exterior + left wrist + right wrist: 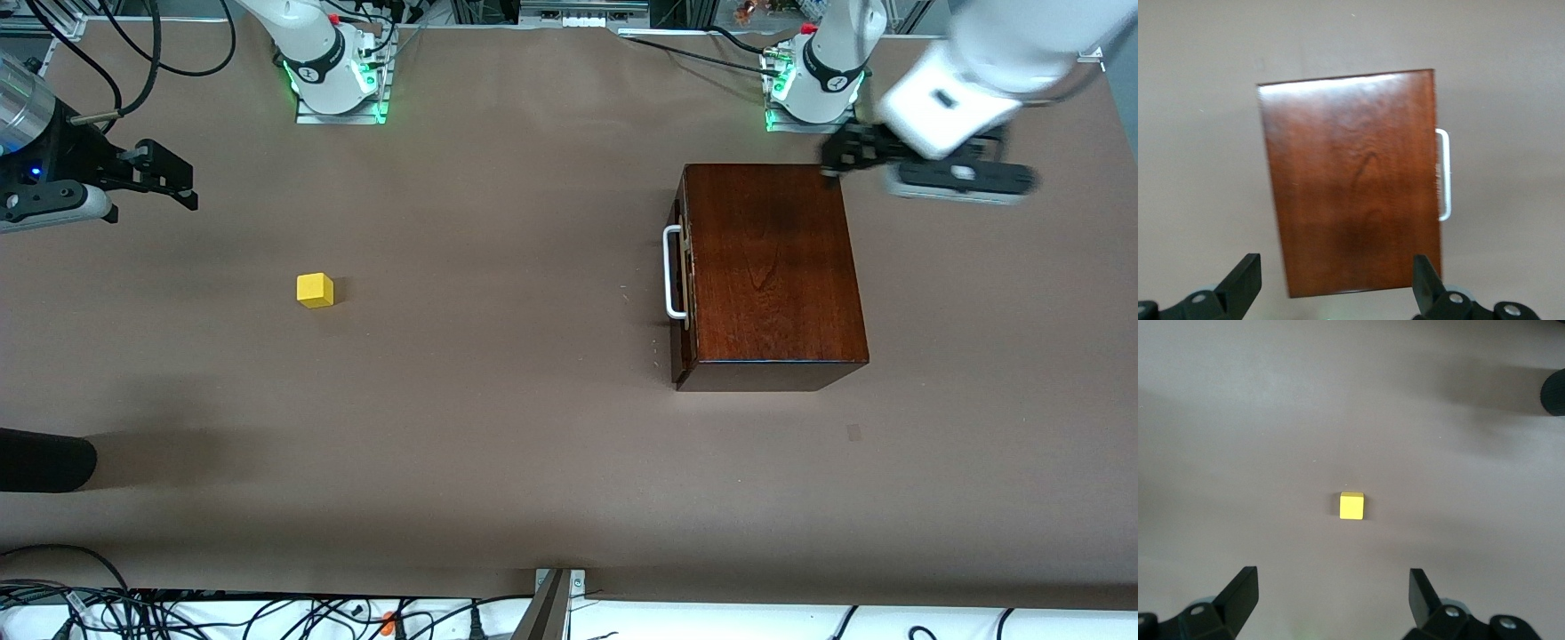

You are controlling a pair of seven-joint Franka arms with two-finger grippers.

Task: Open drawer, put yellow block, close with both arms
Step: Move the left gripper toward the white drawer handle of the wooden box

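Observation:
The glossy dark wooden box (773,267) stands toward the left arm's end of the table. Its drawer (683,276) is shut, and the white bar handle (673,271) faces the table's middle. My left gripper (840,158) hangs open and empty over the box's corner nearest the left arm's base. The left wrist view shows the box top (1355,180) and handle (1443,175) beyond the left gripper (1336,280). The yellow block (315,290) lies alone on the table toward the right arm's end. My right gripper (182,182) is open in the air. In the right wrist view the block (1352,505) lies ahead of the right gripper (1333,597).
A brown mat (498,400) covers the table. A black rounded object (44,460) juts in at the right arm's end, nearer the front camera than the block, and shows in the right wrist view as a black rounded object (1553,392). Cables run along the front edge.

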